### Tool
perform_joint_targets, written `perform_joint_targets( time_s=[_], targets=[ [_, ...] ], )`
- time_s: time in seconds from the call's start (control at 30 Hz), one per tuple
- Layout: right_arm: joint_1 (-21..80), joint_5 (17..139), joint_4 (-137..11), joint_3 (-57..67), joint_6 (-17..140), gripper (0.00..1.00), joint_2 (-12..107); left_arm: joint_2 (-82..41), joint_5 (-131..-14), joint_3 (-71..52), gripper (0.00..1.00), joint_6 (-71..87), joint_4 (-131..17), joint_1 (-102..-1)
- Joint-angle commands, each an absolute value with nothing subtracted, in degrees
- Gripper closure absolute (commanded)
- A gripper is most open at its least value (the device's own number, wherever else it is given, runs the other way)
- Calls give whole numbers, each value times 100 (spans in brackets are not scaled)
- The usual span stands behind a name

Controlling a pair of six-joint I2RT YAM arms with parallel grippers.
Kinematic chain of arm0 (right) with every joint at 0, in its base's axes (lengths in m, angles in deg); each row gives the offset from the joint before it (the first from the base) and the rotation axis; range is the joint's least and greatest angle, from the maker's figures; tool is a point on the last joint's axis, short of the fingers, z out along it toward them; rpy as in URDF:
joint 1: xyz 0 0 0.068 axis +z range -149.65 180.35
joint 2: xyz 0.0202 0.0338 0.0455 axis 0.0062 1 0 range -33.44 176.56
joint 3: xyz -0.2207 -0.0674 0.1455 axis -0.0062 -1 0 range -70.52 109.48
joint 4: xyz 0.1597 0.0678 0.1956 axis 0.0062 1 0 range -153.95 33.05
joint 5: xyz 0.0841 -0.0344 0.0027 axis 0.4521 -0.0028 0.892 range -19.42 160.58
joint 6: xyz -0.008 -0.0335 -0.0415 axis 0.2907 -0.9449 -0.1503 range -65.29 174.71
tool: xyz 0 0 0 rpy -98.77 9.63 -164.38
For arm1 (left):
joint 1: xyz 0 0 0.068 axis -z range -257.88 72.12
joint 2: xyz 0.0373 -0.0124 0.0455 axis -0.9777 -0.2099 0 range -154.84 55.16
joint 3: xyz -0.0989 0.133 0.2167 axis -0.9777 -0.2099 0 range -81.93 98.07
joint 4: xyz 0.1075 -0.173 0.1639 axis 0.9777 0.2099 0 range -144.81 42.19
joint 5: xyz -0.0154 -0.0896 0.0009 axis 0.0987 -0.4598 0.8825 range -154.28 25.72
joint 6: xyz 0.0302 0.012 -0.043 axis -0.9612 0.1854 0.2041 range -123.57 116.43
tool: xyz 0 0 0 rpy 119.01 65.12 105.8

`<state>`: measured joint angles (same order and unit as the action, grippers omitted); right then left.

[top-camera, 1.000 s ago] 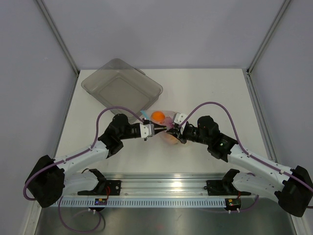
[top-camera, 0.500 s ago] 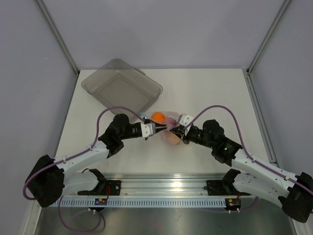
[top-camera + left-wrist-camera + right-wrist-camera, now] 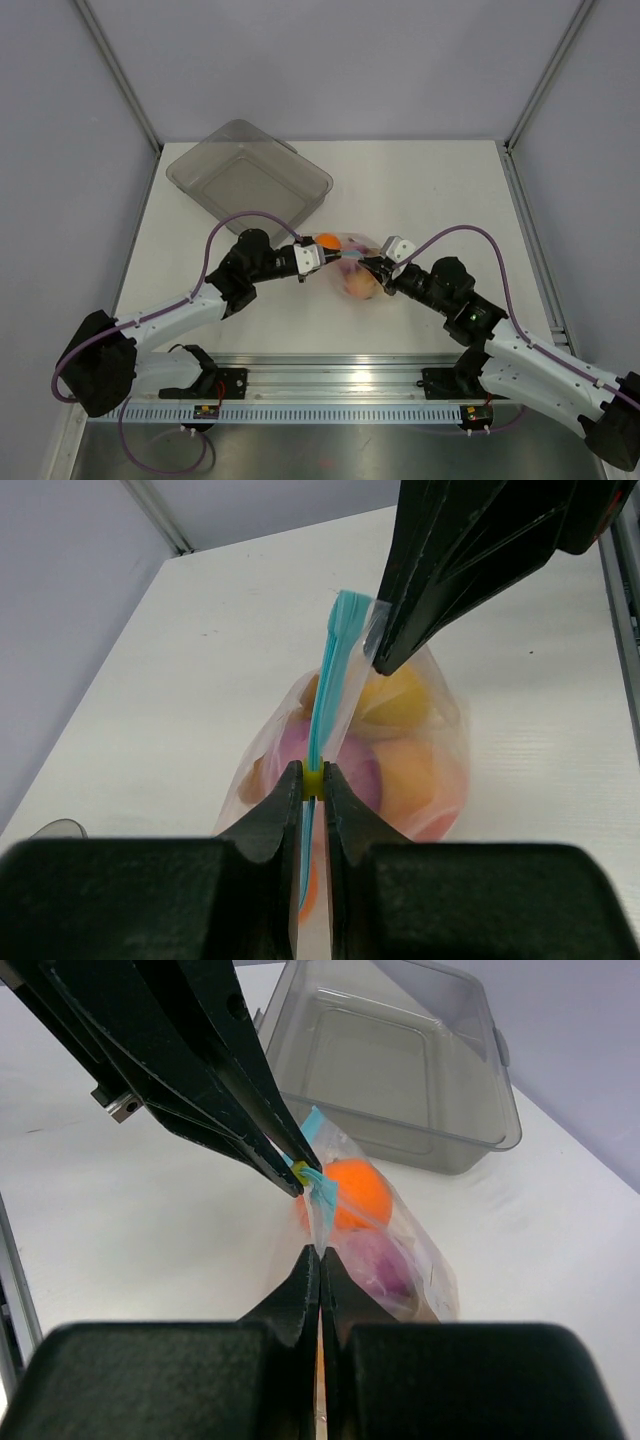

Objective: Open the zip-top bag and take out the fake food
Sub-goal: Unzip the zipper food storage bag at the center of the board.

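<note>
At the top view's centre, the left gripper [image 3: 314, 772] is clamping the yellow slider [image 3: 314, 781] on the zip strip [image 3: 338, 650], while the right gripper [image 3: 319, 1257], jaws together, is pinching the bag [image 3: 425, 745] just beside it, likely bracing it so the zip can run. The food [image 3: 356, 1192] is sitting inside; the tray [image 3: 250, 180] is waiting beyond, upper left.

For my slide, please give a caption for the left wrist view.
Left tool pinches the zip strip; right tool holds the bag.
</note>
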<state>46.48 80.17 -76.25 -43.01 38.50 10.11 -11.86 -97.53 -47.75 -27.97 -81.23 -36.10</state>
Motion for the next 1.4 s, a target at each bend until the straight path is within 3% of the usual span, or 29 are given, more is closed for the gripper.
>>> perform_joint_targets(
  time_s=[0.0,1.37],
  targets=[
    [4702,7656,-8294,-4327,3941,100,743,-1295,-9241,-4563,90,-2853,-8021,-3675],
    [4702,4387,-8803,-5074,4398,100,-356,-1770,-7922,-4501,89,-1658,-7652,-4439]
  ],
)
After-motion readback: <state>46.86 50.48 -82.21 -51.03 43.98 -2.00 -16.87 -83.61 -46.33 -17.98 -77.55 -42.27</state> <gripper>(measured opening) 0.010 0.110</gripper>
